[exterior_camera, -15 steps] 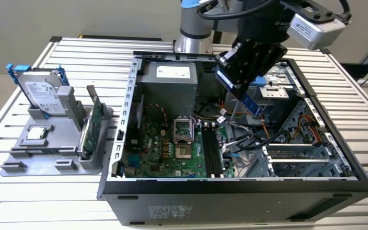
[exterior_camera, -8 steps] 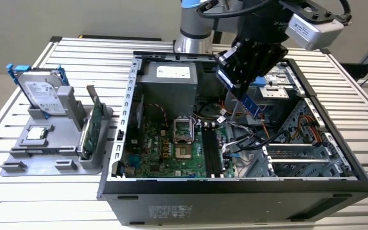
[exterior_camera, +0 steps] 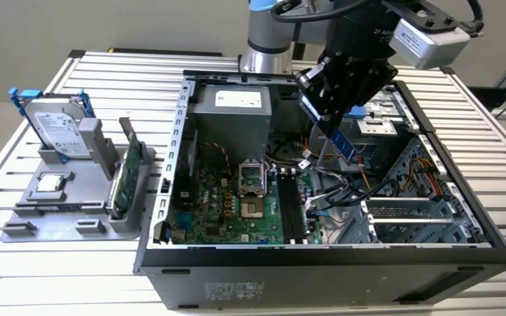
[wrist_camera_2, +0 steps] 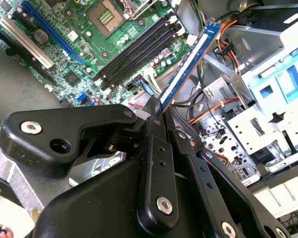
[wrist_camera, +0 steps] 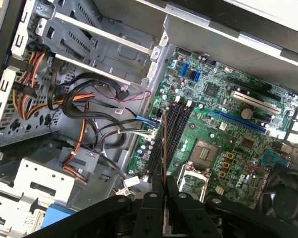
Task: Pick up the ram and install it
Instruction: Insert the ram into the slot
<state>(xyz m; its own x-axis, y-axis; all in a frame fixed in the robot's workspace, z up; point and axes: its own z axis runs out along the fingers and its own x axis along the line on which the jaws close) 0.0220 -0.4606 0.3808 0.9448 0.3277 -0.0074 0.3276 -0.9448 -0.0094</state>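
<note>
Ram (wrist_camera_2: 188,69): long, thin, blue-green circuit-board stick, hanging slanted beneath the pincer (wrist_camera_2: 159,116), over the open black computer case (exterior_camera: 323,263).
Grip: pincer closed around the middle of the stick.
Slots (wrist_camera: 176,126): black memory sockets below the pincer, unfilled; the stick is held edge-on along them, seemingly for alignment.

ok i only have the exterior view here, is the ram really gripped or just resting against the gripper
Observer: Gripped. In the second wrist view the gripper is shut near the middle of the ram, and one half of the stick juts out free.
Operator: and is it lined up with the memory slots
Observer: Roughly. In the first wrist view the ram shows edge-on above the black memory slots, running about the same way as them and not seated in any.
</note>
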